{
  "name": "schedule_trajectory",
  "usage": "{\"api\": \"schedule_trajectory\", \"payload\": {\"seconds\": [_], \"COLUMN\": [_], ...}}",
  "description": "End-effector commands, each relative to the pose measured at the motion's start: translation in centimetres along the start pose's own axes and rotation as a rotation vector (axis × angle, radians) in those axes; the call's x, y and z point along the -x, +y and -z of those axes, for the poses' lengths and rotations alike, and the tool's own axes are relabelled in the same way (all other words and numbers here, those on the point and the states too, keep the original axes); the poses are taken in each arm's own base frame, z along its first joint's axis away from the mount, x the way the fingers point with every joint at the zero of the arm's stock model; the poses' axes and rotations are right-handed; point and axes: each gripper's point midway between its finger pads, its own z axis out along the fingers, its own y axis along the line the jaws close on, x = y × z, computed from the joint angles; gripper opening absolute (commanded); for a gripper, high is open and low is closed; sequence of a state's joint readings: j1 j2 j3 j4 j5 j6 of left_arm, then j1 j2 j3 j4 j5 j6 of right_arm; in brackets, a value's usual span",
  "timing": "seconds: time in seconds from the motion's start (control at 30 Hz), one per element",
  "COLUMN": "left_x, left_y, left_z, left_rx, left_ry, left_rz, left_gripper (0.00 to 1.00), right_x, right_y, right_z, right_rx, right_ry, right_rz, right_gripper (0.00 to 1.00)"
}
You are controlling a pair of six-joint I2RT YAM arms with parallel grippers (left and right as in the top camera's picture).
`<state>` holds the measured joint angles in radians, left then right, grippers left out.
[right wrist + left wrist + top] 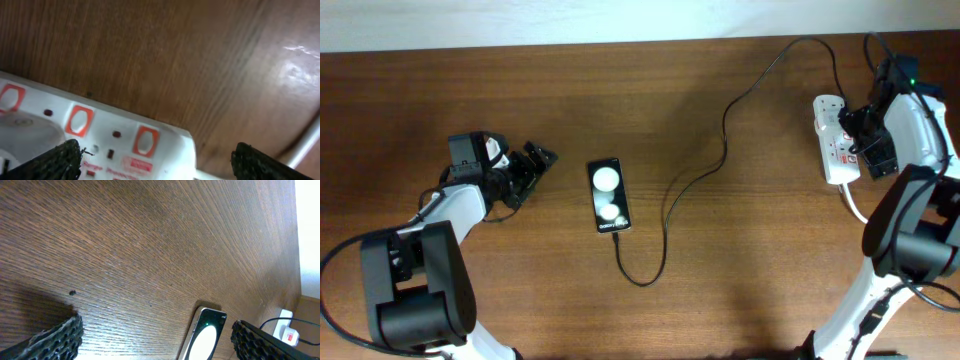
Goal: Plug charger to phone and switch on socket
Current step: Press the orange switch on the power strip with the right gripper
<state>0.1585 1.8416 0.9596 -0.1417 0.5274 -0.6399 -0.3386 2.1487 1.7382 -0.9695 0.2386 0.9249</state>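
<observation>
The phone (608,195) lies flat in the middle of the table, its glossy screen showing two round white reflections. The charger (724,135), a thin black cable, runs from the phone's near end in a loop, then up and across to the socket (837,145). I cannot tell if its tip sits in the phone. The socket is a white strip with red switches (144,141). My left gripper (533,174) is open just left of the phone (205,335), holding nothing. My right gripper (157,165) is open low over the socket's end (105,135), holding nothing.
The socket's thick white cord (857,205) leaves its near end toward the right arm's base and shows in the right wrist view as well (305,142). The table's far edge (620,42) meets a pale wall. Bare wood lies between the left fingers (55,340).
</observation>
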Motion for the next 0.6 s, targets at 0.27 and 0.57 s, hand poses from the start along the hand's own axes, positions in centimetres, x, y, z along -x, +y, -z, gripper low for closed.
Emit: {"api": "schedule_trajectory", "payload": {"seconds": [0.27, 0.57], "left_x": [-0.8, -0.8], "left_y": [2.6, 2.6], "left_z": [-0.6, -0.6], "left_rx": [0.079, 0.079], "left_ry": [0.011, 0.01], "left_rz": [0.031, 0.031], "left_gripper": [0.99, 0.99], "right_x": [0.0, -1.1], "right_y": [2.2, 2.0], "right_z": [-2.5, -5.2], "right_rx": [0.055, 0.024], "right_ry": [0.002, 0.041], "right_rz": [-0.02, -0.012], "right_gripper": [0.99, 0.99]}}
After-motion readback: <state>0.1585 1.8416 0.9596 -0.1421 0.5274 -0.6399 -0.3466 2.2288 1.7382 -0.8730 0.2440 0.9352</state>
